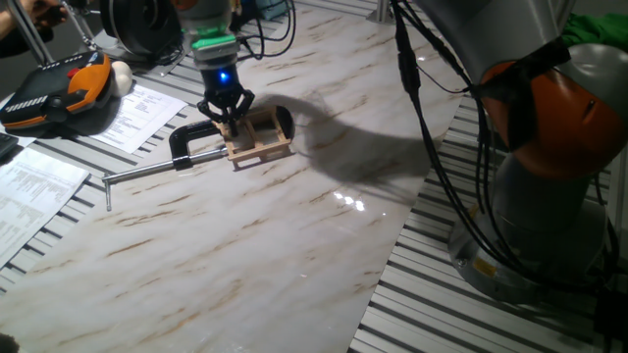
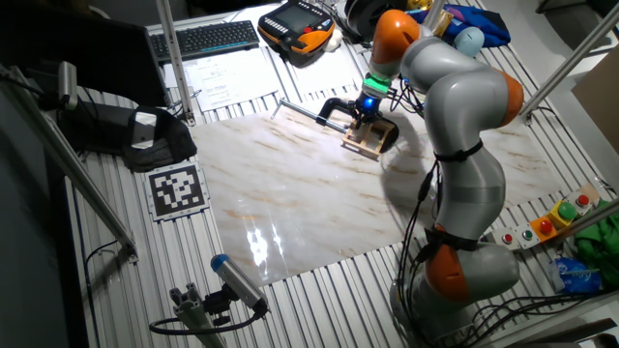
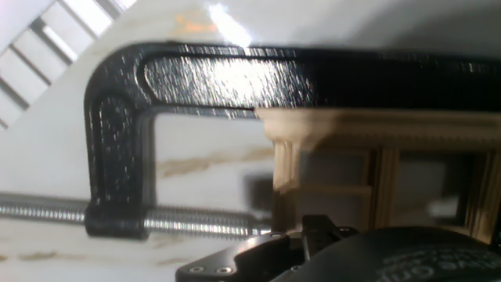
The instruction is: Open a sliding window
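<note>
gripper (image 1: 228,114) at the sliding window (image 1: 260,137), upper left of centre

contact step, by my read; fingers down on the frame's left end, jaws shut, grasp cannot be told; black c-clamp (image 1: 186,147) pins it; next calls for a sideways push on the sash

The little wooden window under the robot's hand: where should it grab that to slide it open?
Probably from above, on an upright bar of the sliding window, fingers either side. The frame lies pinned by the black C-clamp, leaving its top free. The gripper hangs there; its jaws are shut, whether on anything is unclear.
</note>
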Available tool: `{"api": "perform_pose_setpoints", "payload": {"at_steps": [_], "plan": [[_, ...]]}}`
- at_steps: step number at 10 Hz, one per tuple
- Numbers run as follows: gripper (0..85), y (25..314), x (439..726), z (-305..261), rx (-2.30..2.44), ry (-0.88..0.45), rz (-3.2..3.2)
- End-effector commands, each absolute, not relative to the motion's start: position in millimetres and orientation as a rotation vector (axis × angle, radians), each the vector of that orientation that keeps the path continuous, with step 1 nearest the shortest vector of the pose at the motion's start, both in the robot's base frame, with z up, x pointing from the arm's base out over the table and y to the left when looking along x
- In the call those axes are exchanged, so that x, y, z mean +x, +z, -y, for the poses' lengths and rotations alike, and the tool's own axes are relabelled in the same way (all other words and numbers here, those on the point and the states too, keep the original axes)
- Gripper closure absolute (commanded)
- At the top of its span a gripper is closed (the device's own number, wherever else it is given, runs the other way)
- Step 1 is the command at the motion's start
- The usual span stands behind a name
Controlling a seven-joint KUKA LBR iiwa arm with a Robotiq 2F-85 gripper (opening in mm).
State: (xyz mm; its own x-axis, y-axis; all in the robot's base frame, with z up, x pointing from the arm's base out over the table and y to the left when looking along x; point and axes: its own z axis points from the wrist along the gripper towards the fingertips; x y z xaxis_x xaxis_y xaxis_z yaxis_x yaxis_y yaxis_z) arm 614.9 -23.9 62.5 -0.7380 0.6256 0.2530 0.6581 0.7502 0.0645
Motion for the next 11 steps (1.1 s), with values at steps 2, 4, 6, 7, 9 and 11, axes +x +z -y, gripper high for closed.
{"api": "perform_pose_setpoints", "payload": {"at_steps": [2, 4, 6, 7, 9, 11], "plan": [[85.0, 62, 606, 19, -1.030, -0.278, 2.717], [85.0, 59, 597, 16, -1.026, -0.293, 2.727], [85.0, 56, 592, 12, -1.021, -0.303, 2.732], [85.0, 56, 590, 9, -1.024, -0.309, 2.732], [85.0, 53, 585, 4, -1.034, -0.320, 2.734], [85.0, 52, 584, 3, -1.038, -0.324, 2.731]]}}
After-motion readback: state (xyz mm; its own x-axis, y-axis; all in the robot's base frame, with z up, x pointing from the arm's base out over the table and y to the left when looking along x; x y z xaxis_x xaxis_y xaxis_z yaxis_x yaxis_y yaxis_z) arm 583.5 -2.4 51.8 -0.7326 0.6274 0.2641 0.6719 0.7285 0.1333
